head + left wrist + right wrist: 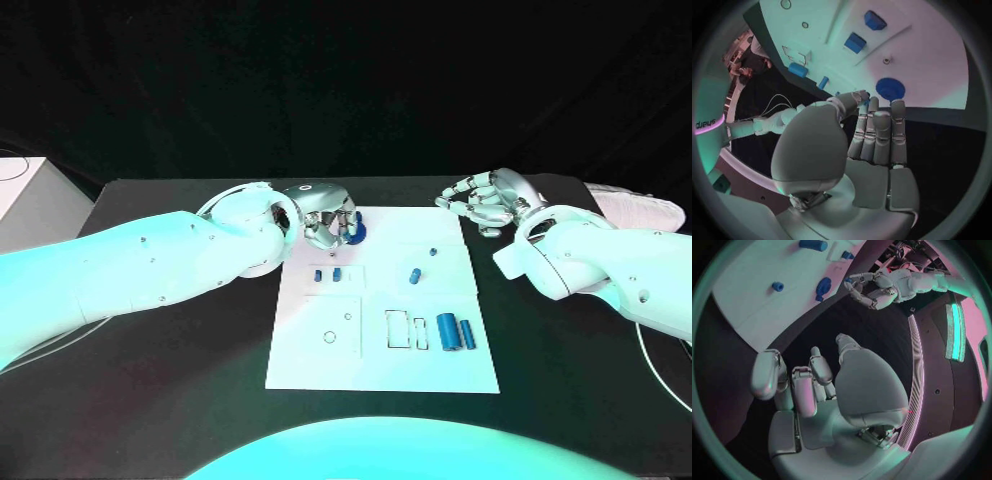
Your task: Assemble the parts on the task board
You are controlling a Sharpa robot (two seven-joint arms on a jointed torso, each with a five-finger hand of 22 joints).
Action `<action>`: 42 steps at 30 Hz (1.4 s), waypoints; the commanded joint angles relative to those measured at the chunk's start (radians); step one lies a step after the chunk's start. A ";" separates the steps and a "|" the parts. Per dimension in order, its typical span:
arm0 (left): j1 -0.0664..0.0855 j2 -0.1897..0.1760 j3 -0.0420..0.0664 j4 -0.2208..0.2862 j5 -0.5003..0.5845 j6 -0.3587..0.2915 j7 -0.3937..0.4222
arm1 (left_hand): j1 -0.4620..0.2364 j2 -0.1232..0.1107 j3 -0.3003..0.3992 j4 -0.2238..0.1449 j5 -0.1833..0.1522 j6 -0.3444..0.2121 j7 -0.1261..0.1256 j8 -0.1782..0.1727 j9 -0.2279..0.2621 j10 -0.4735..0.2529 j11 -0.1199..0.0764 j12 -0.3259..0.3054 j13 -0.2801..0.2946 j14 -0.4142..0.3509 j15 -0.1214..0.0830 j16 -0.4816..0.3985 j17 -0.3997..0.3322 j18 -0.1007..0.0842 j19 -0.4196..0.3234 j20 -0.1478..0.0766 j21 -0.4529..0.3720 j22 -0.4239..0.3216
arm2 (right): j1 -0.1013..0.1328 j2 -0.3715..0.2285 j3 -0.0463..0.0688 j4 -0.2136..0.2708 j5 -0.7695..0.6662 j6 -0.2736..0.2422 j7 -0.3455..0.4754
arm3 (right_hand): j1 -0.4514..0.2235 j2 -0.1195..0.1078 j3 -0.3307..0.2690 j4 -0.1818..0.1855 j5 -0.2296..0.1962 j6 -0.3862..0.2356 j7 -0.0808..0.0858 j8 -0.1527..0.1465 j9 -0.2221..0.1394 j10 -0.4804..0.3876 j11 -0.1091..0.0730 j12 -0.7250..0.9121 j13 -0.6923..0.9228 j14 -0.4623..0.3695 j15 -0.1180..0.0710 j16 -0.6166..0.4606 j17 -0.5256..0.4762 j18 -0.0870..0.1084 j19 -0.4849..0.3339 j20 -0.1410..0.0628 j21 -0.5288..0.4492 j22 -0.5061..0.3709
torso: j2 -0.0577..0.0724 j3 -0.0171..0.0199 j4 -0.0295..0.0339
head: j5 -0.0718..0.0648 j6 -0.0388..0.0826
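The white task board (pixel 382 345) lies mid-table with several blue parts on it. A blue disc (pixel 355 235) sits near its far left corner; two small blocks (pixel 329 273), a short peg (pixel 414 275) and two cylinders (pixel 456 331) lie nearer me. My left hand (pixel 320 214) hangs over that far left corner, its fingers (pixel 879 125) curled closed, their tips just short of the disc (pixel 890 89). A speck of blue shows by the thumb tip (pixel 859 97); it seems to be pinched. My right hand (pixel 483 200) hovers off the board's far right corner, loosely curled and holding nothing.
A white box (pixel 22 195) stands at the table's far left edge and a pale object (pixel 635 208) at the far right. Black table surrounds the board (pixel 754 295) on both sides. Outlined slots (pixel 404 330) are marked on the board's near half.
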 commanded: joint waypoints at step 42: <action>-0.023 -0.025 -0.006 -0.045 0.036 0.103 -0.043 | -0.033 -0.006 -0.002 0.006 0.003 0.017 0.001 -0.015 0.008 0.015 0.001 -0.037 0.001 0.000 -0.001 0.004 -0.011 0.012 -0.010 0.002 -0.006 -0.006 | -0.004 0.001 0.000 -0.005 -0.006 0.011 0.016 | -0.007 -0.003 -0.002 0.001 0.007 0.000 -0.003 0.007 0.001 0.000 -0.003 -0.005 -0.012 0.054 0.003 -0.017 0.115 0.021 -0.015 -0.001 -0.030 0.037 | 0.001 -0.0022 -0.0001 | 0.000 -0.005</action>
